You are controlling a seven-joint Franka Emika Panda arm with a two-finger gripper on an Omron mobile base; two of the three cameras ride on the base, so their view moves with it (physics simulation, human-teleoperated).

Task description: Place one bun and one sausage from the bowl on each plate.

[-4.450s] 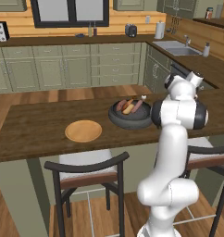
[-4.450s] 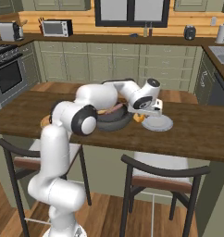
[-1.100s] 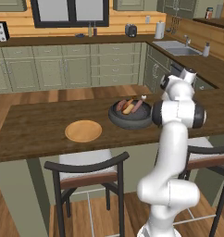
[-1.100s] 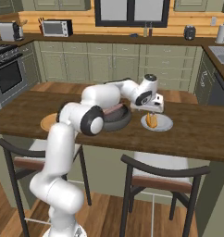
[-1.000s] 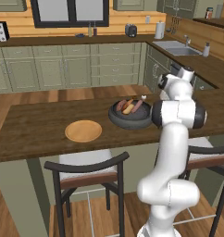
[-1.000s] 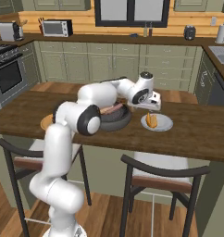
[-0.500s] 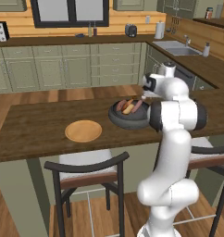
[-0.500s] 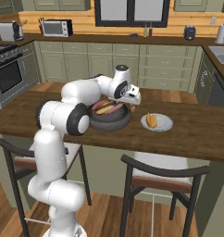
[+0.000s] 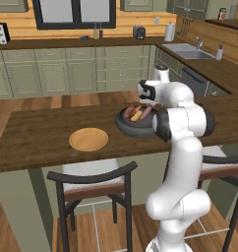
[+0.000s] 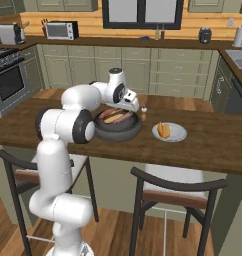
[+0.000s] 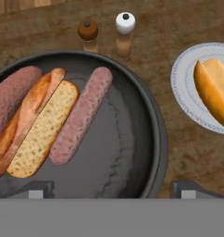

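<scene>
The tool (image 11: 109,187) hangs wide open and empty over the bowl (image 11: 137,152) (one bun (image 11: 35,125), two sausages inside); another bun (image 11: 213,88) lies on the pale plate (image 11: 183,92).

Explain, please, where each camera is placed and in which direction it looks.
Left base view: behind the arm on its left, facing forward and down at the wooden counter, tan plate and bowl; the white arm rises at lower right.
Right base view: behind on its right; the arm rises at lower left.
Hand view: straight down into the bowl; open jaws' tips at the bottom.
Shared: bowl, bun, sausage.
</scene>
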